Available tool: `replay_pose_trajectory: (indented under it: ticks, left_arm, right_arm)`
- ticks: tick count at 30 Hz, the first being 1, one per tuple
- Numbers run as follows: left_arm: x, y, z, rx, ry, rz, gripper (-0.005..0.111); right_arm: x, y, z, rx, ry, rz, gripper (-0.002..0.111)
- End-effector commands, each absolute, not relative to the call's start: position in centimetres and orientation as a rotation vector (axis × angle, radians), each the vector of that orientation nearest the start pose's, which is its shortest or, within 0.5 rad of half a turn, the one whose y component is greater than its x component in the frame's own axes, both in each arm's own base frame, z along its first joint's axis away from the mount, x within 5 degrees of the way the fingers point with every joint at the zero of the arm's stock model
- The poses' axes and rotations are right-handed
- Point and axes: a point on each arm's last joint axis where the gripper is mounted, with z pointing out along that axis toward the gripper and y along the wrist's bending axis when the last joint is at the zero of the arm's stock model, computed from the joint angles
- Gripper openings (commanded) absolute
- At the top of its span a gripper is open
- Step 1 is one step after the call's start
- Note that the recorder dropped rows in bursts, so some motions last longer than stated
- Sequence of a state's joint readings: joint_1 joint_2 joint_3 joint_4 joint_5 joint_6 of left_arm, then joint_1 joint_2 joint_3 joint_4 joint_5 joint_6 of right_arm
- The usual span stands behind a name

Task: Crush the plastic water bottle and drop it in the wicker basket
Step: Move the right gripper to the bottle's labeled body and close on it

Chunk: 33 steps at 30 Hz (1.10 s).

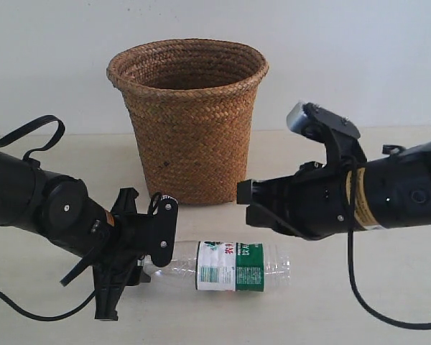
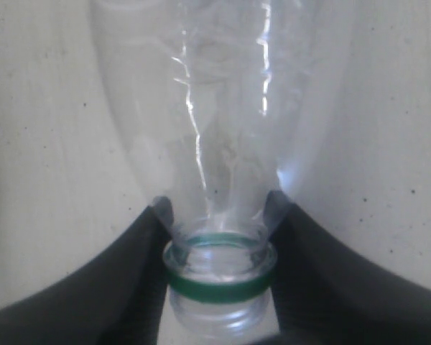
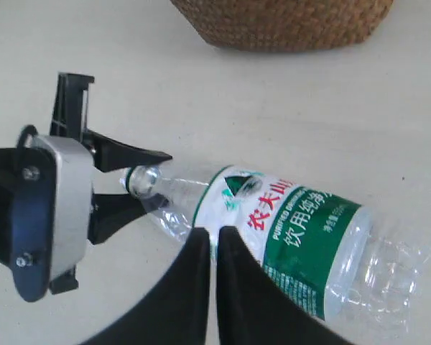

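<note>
The plastic water bottle lies on its side on the table in front of the wicker basket. It is clear, with a white-and-green label. Its neck shows a green ring and bare thread, with no cap on it. My left gripper is shut on the bottle's neck, one finger on each side. My right gripper hangs above the bottle's labelled middle, apart from it, jaws shut with nothing between them. In the right wrist view the bottle and the left gripper both show.
The basket stands upright at the back middle of the beige table, its base just beyond the bottle. A white wall is behind. Black cables trail from both arms, one near the bottle's base end.
</note>
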State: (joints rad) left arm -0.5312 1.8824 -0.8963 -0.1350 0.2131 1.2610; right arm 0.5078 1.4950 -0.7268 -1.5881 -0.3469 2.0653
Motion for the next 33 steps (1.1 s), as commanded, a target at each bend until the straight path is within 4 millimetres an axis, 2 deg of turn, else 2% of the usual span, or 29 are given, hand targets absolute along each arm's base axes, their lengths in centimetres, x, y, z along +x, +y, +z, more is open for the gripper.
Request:
replay_pose_trajectory:
  ticks: [1, 6, 14, 20, 33]
  left_arm:
    - [29.0, -17.5, 11.6, -2.641, -2.433, -0.191, 0.004]
    - [29.0, -17.5, 11.6, -2.636, -2.436, -0.189, 0.004]
    - [29.1, -17.5, 11.6, -2.641, -2.442, -0.196, 0.004]
    - [29.0, -17.5, 11.6, -2.636, -2.449, -0.192, 0.004]
    - [29.0, -17.5, 11.6, -2.634, -2.452, -0.190, 0.004]
  right_arm:
    - [24.4, 17.8, 18.8, -0.246, 2.443, 0.861, 0.000]
    - [24.3, 18.5, 17.6, -0.236, 2.467, 0.739, 0.000]
    - [24.5, 18.5, 17.2, -0.167, 2.489, 0.741, 0.000]
    - [25.1, 18.5, 15.1, -0.139, 2.548, 0.667, 0.000]
    - [25.7, 18.6, 11.8, -0.113, 2.641, 0.587, 0.000]
